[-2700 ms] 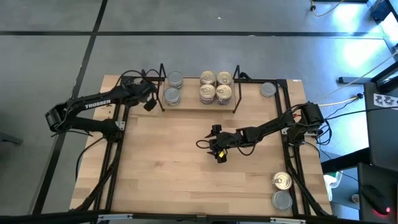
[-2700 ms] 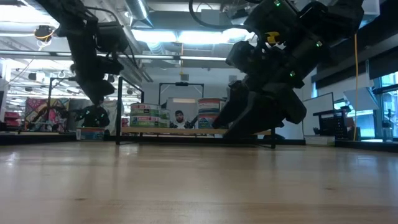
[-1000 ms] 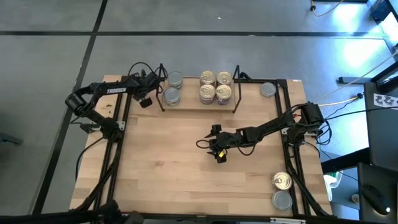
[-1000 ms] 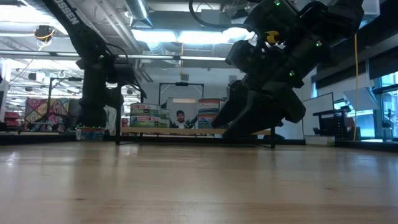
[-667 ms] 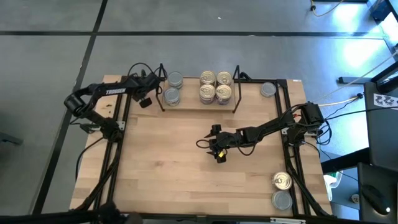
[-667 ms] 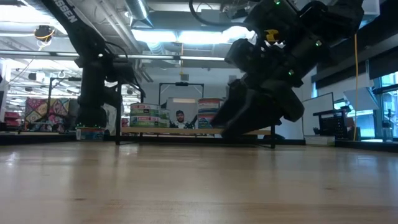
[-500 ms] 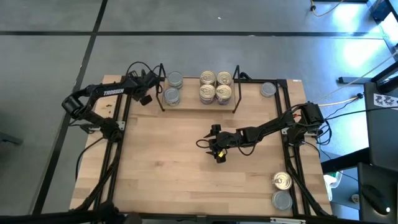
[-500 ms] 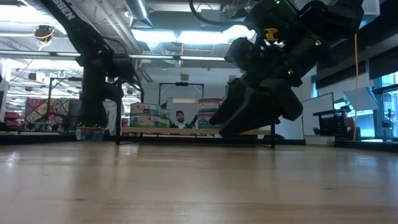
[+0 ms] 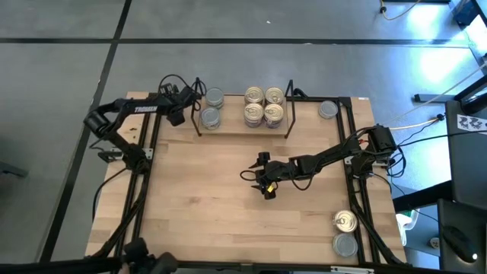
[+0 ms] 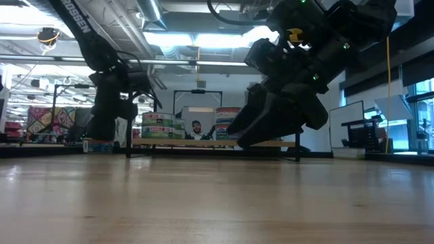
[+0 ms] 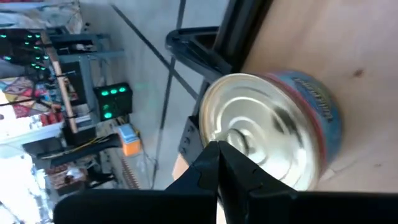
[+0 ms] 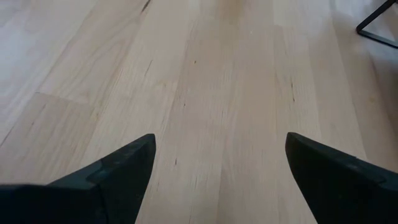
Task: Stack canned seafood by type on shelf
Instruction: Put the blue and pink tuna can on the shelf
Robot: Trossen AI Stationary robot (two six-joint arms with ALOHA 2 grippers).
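Left hand: The left hand [image 9: 181, 114] was at the far left corner of the bench [image 9: 213, 198], just beside the shelf's left wire end. Its fingers [image 11: 217, 168] were pressed together and held nothing. In its wrist view a silver-top tin [image 11: 267, 134] lay right in front of the tips.

Right hand: The right hand [image 9: 266, 185] hung low over the middle of the bench. Its fingers [image 12: 118, 165] were wide apart with only bare wood between them.

Shelf: The shelf [image 9: 243, 126] stood at the far edge of the bench. Two silver-top tins [image 9: 212, 107] sat at its left end. Four gold-top tins [image 9: 264, 106] sat in a tight group in the middle.

Tins left out: One silver tin [image 9: 328, 109] lay on the bench to the right of the shelf. A gold tin [image 9: 345, 221] and a silver tin [image 9: 345, 244] sat near the front right corner, well apart from the shelf.

What could go wrong: The left hand was very near the silver tins. If it swung toward them with its fingers together, I think it could knock one off the shelf.

In the way: The black wire end frames [image 9: 198, 106] stood at each end of the shelf. A hand coming in from the side could bump one and shake the tins.
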